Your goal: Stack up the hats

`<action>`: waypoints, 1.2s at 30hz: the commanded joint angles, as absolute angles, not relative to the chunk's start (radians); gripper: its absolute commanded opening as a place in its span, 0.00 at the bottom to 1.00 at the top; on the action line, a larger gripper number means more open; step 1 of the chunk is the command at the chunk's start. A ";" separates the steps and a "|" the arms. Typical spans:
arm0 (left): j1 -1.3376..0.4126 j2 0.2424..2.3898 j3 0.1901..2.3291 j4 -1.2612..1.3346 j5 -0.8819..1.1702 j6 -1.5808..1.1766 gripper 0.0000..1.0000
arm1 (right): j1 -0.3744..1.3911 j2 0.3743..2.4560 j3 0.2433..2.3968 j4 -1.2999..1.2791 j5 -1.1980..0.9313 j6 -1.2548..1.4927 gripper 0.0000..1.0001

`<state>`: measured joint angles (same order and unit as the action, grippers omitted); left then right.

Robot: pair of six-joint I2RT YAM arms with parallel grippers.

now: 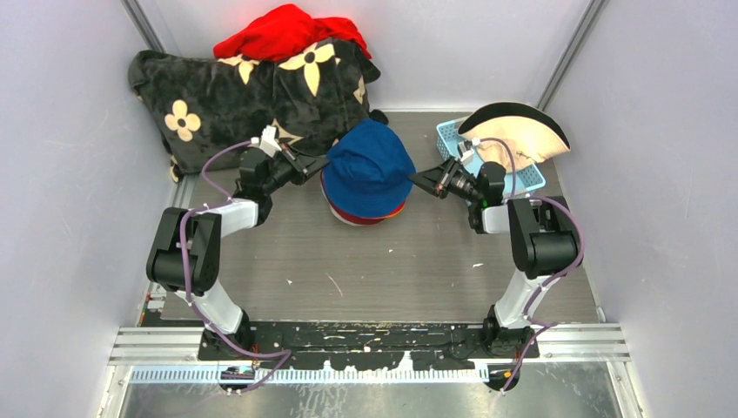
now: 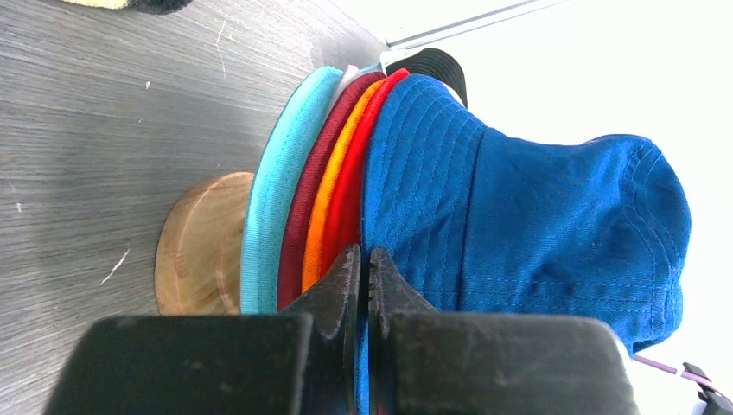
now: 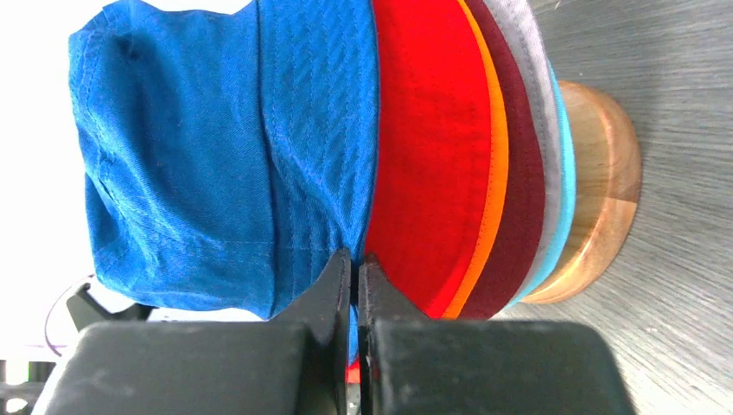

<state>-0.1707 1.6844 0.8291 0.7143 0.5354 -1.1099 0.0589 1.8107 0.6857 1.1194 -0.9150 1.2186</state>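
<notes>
Six stacked hats (image 3: 519, 173), the royal blue hat (image 1: 370, 165) topmost, sit on one wooden stand (image 2: 194, 242) between the left gripper (image 2: 363, 259) and right gripper (image 3: 354, 259), both pinching its brim, with one cream hat (image 1: 513, 139) on a blue basket (image 1: 448, 135) beyond the right.

Left arm (image 1: 196, 248) and right arm (image 1: 540, 239) have blocky black joints, white tubes, looping purple cables (image 1: 182, 252), black wedge fingers (image 2: 340, 284).

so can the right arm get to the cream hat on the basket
Probably yes. The cream hat lies uncovered on the basket, right beside that arm. But the right gripper is shut on the brim of the blue hat, so it must let go first.
</notes>
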 commanded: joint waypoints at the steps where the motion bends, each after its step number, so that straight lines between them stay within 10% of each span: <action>1: -0.148 1.696 0.806 0.731 0.506 -1.083 0.00 | 0.052 1.751 0.700 0.874 -0.903 1.015 0.01; 10: -0.136 1.640 0.837 0.616 0.482 -1.037 0.02 | 0.052 1.686 0.766 0.697 -0.874 0.899 0.09; 19: -0.122 1.444 0.903 0.186 0.287 -0.813 0.57 | -0.003 1.447 0.873 0.283 -0.670 0.638 0.55; 36: -0.126 1.187 1.025 -0.096 0.196 -0.694 0.60 | -0.044 1.616 1.482 -0.416 0.225 0.211 0.60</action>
